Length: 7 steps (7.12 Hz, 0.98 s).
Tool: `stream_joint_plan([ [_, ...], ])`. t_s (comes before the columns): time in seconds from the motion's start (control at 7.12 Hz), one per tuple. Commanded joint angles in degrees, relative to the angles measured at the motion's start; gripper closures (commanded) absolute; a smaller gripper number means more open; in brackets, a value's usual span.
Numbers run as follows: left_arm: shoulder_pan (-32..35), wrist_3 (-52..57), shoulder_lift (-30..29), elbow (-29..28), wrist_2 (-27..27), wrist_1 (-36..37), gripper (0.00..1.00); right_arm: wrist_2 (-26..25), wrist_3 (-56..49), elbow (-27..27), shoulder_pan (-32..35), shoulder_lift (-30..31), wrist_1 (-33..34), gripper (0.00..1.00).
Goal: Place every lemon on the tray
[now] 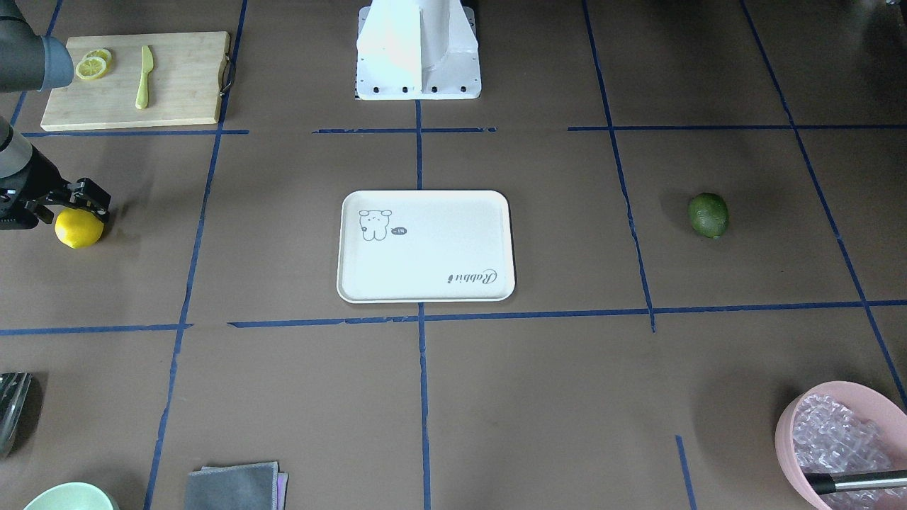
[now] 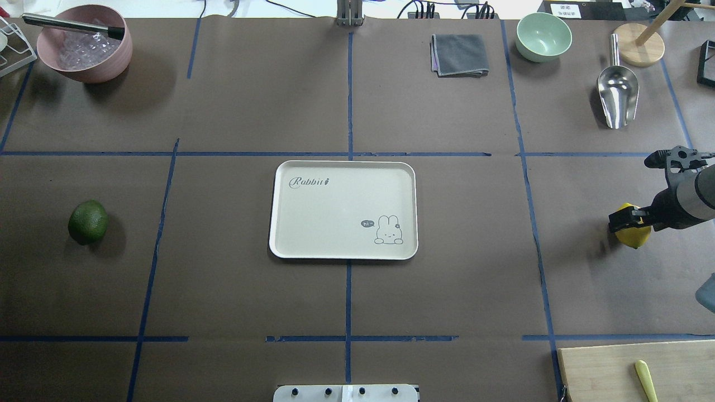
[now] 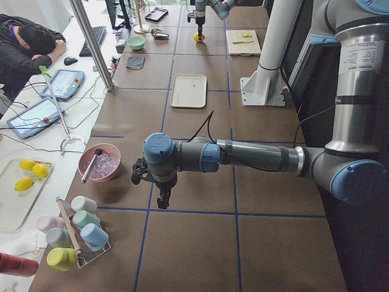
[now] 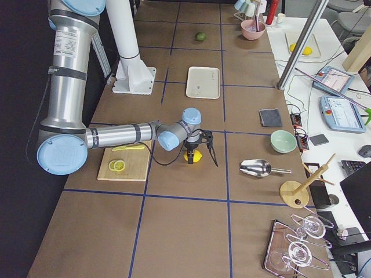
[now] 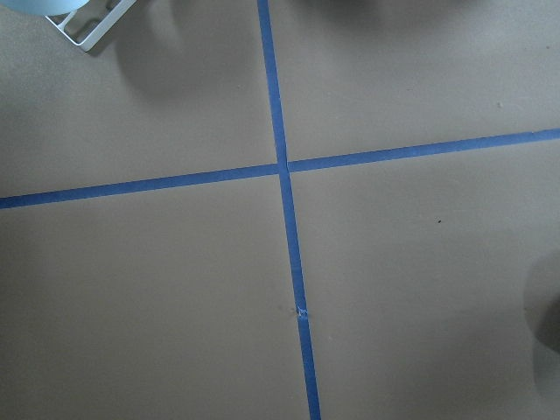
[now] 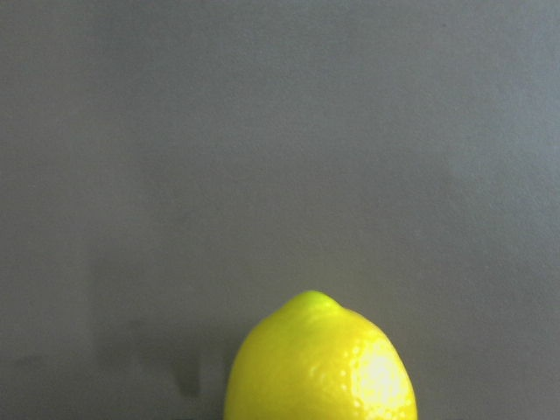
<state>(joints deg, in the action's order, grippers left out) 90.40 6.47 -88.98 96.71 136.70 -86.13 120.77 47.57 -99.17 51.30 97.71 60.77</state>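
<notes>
Cream-white rectangular tray (image 1: 425, 280) with a rabbit drawing sits mid-table and serves as the landmark. The bright yellow whole lemon (image 1: 79, 230) lies on the brown table cover (image 1: 567, 397), well off the tray toward the robot's right. The right gripper (image 2: 625, 219) is down at this lemon's top. Whether its jaws grip the fruit cannot be told. The dark green whole avocado (image 1: 708, 214) lies well off the tray on the opposite side, untouched. The left gripper (image 3: 163, 199) hangs above the table cover, far from the tray, jaw opening indiscernible.
</notes>
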Motion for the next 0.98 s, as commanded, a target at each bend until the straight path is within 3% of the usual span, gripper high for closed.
stream_joint_plan([
  [0.0,0.03,0.03,0.03,0.06,-0.12,0.00,0.00,-0.01,-0.02,1.08,-0.06,-0.94,-0.03,0.01],
  [0.14,0.03,0.03,0.03,0.06,-0.12,0.00,0.00,-0.10,-0.11,0.91,0.03,-0.86,-0.03,0.28],
  [0.28,-0.05,-0.06,0.03,0.06,-0.12,0.09,0.00,-0.19,-0.37,0.73,0.12,-0.68,-0.03,0.69],
  [0.42,-0.05,-0.06,-0.05,0.06,-0.12,0.00,0.00,-0.10,-0.64,0.38,0.21,-0.33,-0.03,0.95],
  [0.7,-0.05,-0.06,-0.23,0.23,0.06,0.00,0.00,3.91,-0.99,-5.73,4.22,0.02,2.40,1.00],
  [0.84,-0.58,-1.36,-0.58,1.36,-0.12,0.00,0.00,8.64,-0.90,-13.08,7.82,-0.59,11.74,1.00],
])
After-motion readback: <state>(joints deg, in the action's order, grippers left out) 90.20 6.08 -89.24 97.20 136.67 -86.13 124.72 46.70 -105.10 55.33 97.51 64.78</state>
